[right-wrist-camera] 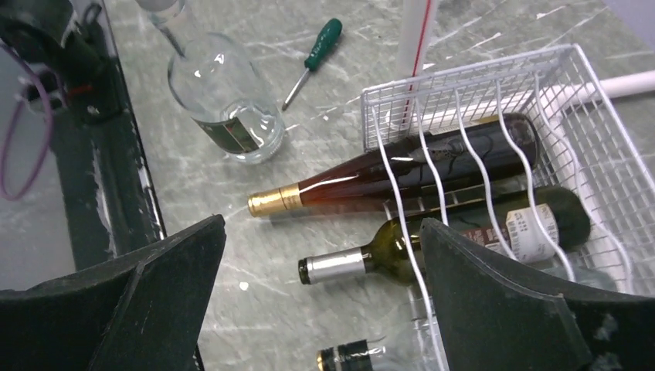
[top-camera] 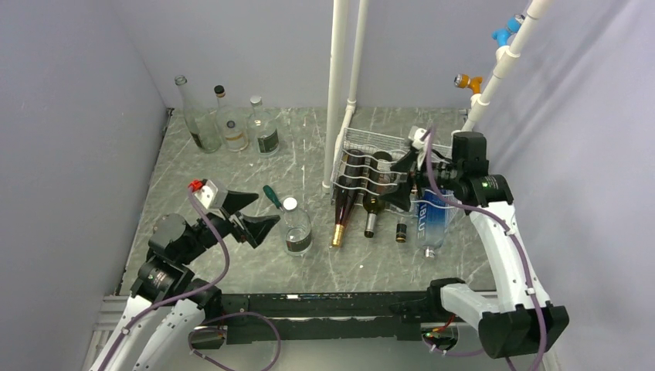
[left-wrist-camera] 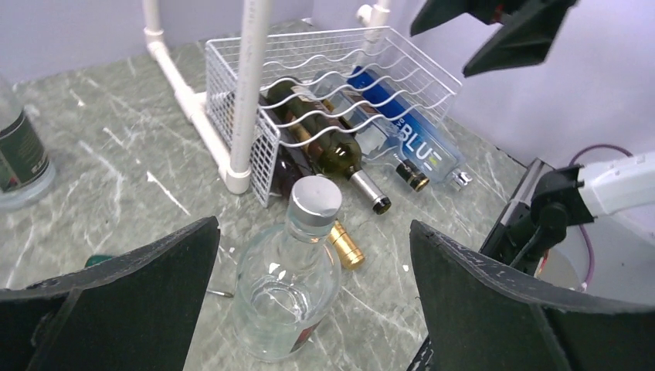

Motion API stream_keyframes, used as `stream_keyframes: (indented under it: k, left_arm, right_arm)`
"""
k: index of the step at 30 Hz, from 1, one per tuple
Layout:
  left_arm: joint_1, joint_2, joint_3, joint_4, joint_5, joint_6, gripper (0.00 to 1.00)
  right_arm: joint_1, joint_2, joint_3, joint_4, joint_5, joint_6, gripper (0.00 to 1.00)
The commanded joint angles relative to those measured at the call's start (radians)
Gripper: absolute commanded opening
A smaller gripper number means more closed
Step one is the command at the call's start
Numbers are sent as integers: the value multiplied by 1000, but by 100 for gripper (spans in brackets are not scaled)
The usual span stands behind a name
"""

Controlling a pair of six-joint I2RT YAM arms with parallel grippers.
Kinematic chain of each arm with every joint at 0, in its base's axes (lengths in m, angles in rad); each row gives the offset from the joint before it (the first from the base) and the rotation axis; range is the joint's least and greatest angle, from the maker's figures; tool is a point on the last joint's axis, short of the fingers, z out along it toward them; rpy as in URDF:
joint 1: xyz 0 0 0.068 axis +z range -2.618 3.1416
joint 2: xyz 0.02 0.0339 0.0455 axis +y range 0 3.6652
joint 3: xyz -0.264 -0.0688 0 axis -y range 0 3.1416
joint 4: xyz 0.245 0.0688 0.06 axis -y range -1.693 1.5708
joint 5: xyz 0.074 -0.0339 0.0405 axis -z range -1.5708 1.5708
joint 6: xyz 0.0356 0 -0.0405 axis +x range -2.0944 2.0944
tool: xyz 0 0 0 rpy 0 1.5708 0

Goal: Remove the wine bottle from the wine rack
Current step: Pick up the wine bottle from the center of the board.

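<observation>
The wine rack (top-camera: 371,143) is sitting right of centre in the overhead view, on a grey marbled table (top-camera: 232,174), just beside two white pipes (top-camera: 337,93). Four bottles are lying in it with their necks sticking out toward the bottom of the frame: an amber bottle (right-wrist-camera: 371,176) with a gold cap, a green bottle (right-wrist-camera: 402,251) with a silver cap, a clear bottle with a dark cap (top-camera: 401,230) and a blue bottle (top-camera: 432,220). The right gripper (right-wrist-camera: 321,220) is hovering over the front of the rack with its jaws spread wide, gripping nothing. At lower left the left gripper (left-wrist-camera: 313,222) is also gaping wide and empty, pointing at a clear bottle (top-camera: 296,230) standing upright near the centre. A green-handled screwdriver (top-camera: 272,195) is lying just beside that bottle. Three more bottles (top-camera: 232,124) are standing at upper left.
</observation>
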Motion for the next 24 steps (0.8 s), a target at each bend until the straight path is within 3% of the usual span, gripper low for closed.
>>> stream_keyframes:
  k: [1,5,13,24]
  left_arm:
    - [-3,5,-49,186,142,88,98]
    - [-6,23,-89,265,167,141,98]
    - [-50,64,-199,432,149,232,100]
    - [-97,168,-350,762,101,206,100]
  right_arm:
    - [-136,-51,-125,291,-306,246,100]
    - [-197,-76,-252,456,-393,364,100]
    - [-200,-94,-345,455,-387,311,100]
    - [-200,-99,-338,434,-400,293,100]
